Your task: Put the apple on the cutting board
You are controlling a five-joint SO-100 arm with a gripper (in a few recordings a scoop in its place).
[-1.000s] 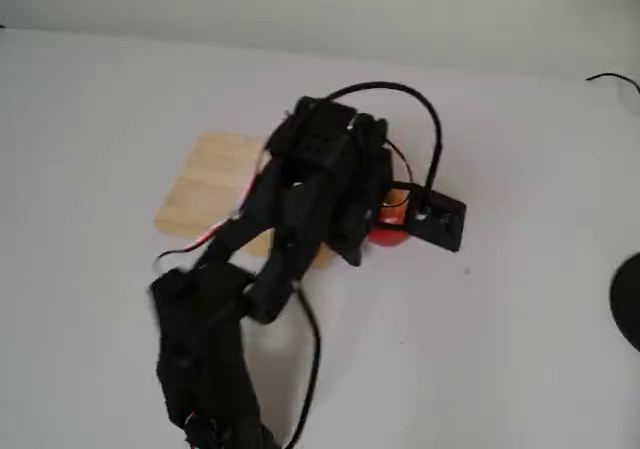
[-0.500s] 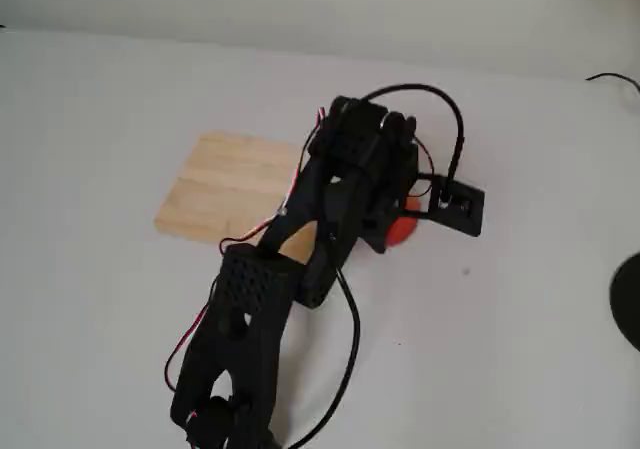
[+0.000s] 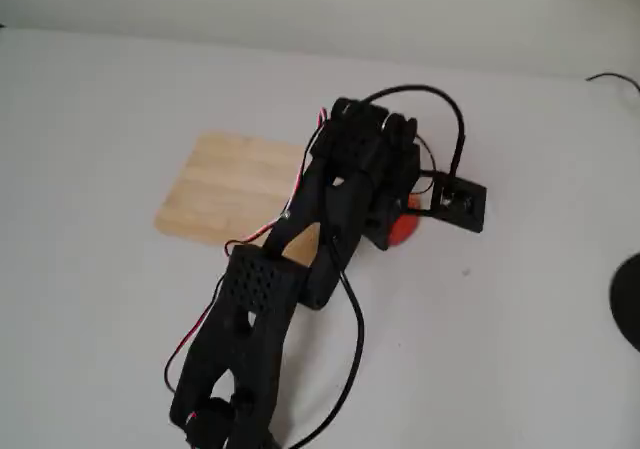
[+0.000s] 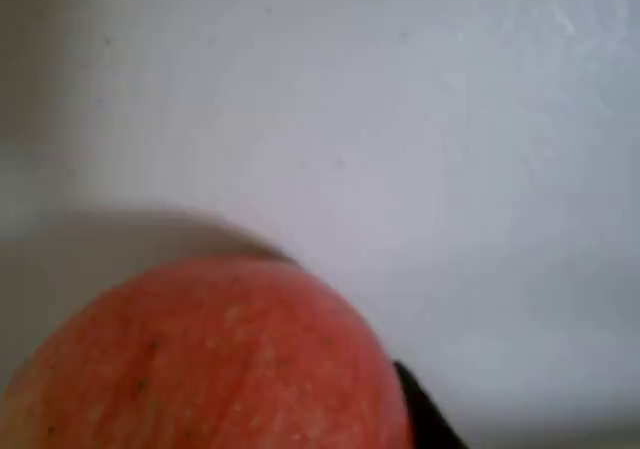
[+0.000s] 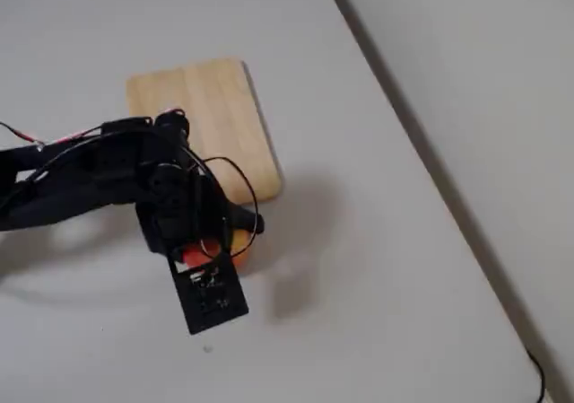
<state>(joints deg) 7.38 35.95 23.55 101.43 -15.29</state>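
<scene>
Here the small round red apple [image 4: 200,359] sits on the plain white table [image 3: 520,349], just off the short edge of the flat light-wood cutting board [image 3: 225,184]. The black gripper [image 3: 395,219] is low over it; whether its fingers are apart is unclear. No readable writing.

This looks like a bare robotics test bench more than a lived-in room: a plain white table [image 3: 520,349] set against a blank pale wall [image 3: 300,4], a black hobby arm [image 3: 270,309] with exposed red and black wiring, and a loose black cable [image 3: 612,77] at the edge.
</scene>
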